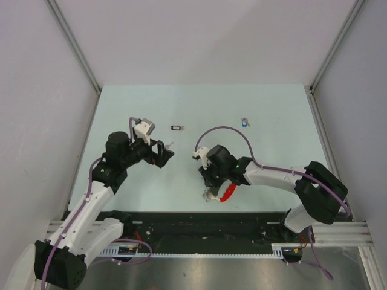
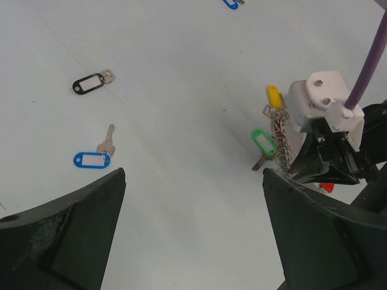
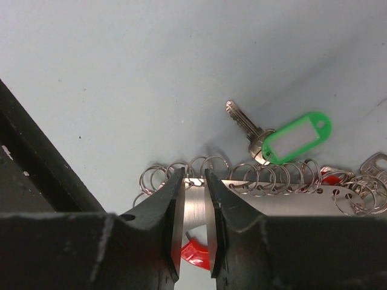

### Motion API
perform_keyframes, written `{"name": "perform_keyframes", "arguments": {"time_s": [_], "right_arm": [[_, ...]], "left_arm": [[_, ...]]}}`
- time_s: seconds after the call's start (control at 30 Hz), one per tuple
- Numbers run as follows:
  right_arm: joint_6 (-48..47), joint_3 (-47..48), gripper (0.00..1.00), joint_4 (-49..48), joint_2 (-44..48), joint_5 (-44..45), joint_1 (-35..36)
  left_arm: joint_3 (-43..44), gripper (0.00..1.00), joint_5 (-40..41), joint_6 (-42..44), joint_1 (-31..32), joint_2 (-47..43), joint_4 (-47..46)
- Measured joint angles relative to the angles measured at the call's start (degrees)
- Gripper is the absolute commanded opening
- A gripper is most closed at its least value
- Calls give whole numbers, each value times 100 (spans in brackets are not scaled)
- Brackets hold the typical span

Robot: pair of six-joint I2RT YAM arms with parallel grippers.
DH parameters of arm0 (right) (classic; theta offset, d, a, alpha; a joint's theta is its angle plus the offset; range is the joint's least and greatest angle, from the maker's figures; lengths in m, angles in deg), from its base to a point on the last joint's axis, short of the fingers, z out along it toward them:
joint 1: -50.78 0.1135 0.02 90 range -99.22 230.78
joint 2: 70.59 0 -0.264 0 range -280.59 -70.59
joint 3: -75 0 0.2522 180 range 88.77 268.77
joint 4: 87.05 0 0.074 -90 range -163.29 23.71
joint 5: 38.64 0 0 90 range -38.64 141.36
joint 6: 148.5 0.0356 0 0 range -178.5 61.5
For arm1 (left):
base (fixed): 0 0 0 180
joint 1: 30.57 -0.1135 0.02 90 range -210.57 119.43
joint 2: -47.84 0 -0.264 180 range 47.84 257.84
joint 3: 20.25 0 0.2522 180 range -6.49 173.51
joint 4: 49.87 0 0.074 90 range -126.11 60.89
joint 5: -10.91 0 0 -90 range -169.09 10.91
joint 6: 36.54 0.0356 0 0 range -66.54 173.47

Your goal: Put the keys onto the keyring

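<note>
Keyring (image 3: 272, 202) lies on the pale desk (image 1: 272, 109) close to the near edge, right of centre, under the right arm. In the right wrist view it shows as a flat silver strip threaded with many small wire rings. A green-tagged key (image 3: 295, 138) lies just beyond the strip, and a piece of the red band (image 3: 196, 254) shows below it. The right pincer (image 3: 193, 181) has its two dark fingers drawn close together, with the end of the silver strip between them but not yet pinched. From the left wrist camera the same cluster (image 2: 280, 142) carries a yellow tag (image 2: 274, 95) and a green tag (image 2: 263, 142), just beside the white camera housing (image 2: 323, 109) on the right arm.

The left pincer (image 2: 193, 235) is spread wide and holds nothing. Its fingers (image 2: 66, 235) frame bare desk, and it points toward the keyring from the left.

Three loose keys lie apart from the ring. A blue-tagged key (image 2: 94, 158) is nearest the left pincer, its silver blade angled up from the tag. A black-tagged key (image 2: 92, 83) lies farther out, seen from above left of centre (image 1: 176, 127). A second blue-tagged key (image 1: 244, 122) rests near the far side of the desk, beyond the right arm and well away from the others.
</note>
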State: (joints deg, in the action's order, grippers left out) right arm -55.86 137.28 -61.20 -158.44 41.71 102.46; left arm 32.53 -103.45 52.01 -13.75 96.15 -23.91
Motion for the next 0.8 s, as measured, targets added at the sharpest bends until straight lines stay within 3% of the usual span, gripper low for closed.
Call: {"name": "perform_keyframes", "arguments": {"time_s": [0.5,0.8], "right_arm": [[-260,20,19,133,-269,778,560],[-339,42,2,136,-385,1091,623]], "left_arm": [[0,100,2,0,0,0,15],[2,100,2,0,0,0,44]]}}
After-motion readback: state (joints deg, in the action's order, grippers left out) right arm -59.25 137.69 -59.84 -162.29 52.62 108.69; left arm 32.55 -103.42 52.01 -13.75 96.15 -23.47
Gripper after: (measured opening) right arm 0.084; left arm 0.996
